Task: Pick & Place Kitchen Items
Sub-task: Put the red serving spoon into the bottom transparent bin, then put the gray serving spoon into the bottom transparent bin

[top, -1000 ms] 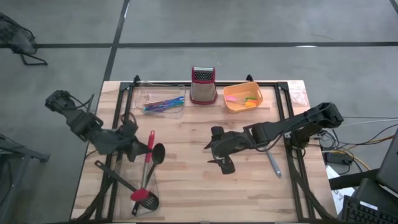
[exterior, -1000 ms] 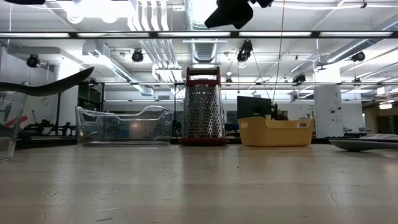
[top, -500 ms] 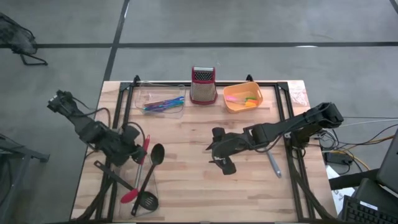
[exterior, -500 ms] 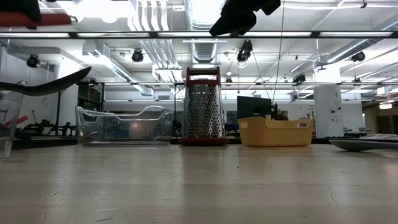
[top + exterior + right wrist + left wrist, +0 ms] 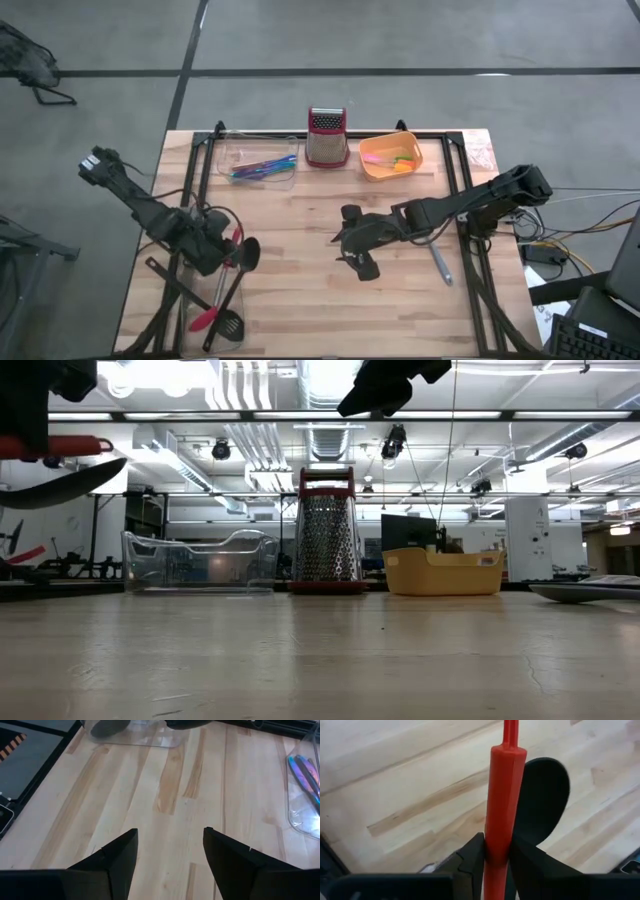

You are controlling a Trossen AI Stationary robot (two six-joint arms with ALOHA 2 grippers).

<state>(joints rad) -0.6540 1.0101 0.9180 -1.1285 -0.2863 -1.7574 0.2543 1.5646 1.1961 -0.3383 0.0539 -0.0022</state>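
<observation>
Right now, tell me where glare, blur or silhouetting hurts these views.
Low view: ceiling lights blow out the top, so the left gripper and the red handle it holds read as dark shapes, and the near table is soft. Left wrist view: the red handle runs down the middle, its edges fairly sharp. High view: even light, soft shadows under the arms. Right wrist view: the tray shows faint reflections.

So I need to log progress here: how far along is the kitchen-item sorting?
Done: multicoloured cutlery lies in the clear tray. In hand: the left hand grips the red utensil by its handle, beside the black spoon. Left: the grey spatula on the table; the right hand is open and empty.
</observation>
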